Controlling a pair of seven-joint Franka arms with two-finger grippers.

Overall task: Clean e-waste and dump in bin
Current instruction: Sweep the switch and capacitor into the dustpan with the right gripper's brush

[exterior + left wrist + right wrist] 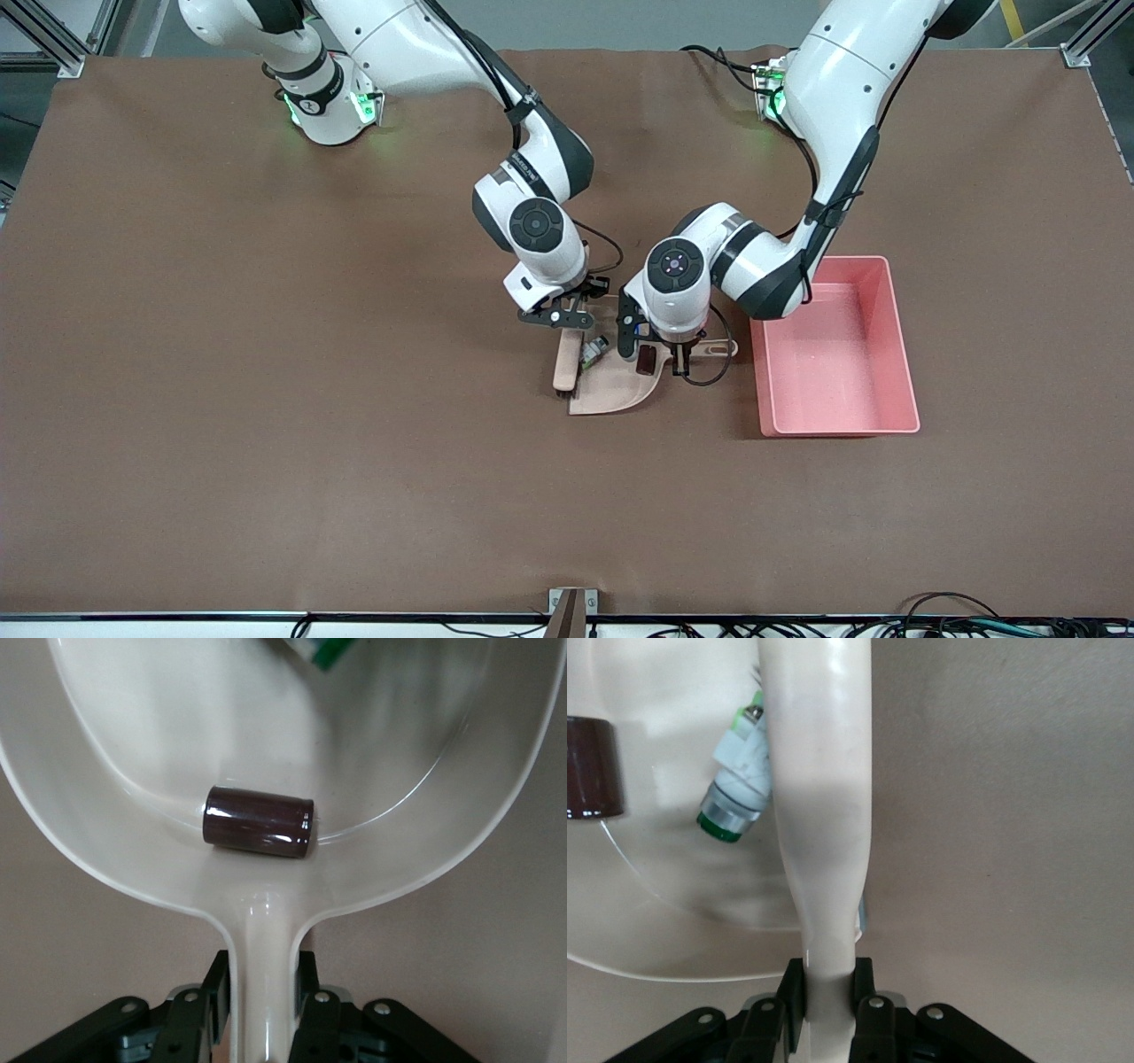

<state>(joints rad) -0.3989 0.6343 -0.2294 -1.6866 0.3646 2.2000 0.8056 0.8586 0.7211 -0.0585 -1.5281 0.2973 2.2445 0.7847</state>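
Dustpan was the landmark, a beige scoop lying flat on the brown worktop about midway between the two arms' ends. The left gripper sat at its handle, the end nearest the bin, with both fingers closed tight against the handle's sides. The right gripper was down at the dustpan's edge toward the right arm's end of the worktop, its fingers pinched narrowly on the neck of a beige brush that lay along that edge.

Both pieces of e-waste were inside the dustpan. The dark brown-black block lay on its side against the curved wall just in front of the handle. The white-grey component with the bright green part rested on the pan floor, touching the brush. The pink bin stood on the worktop beside the dustpan, toward the left arm's end, apart from it.
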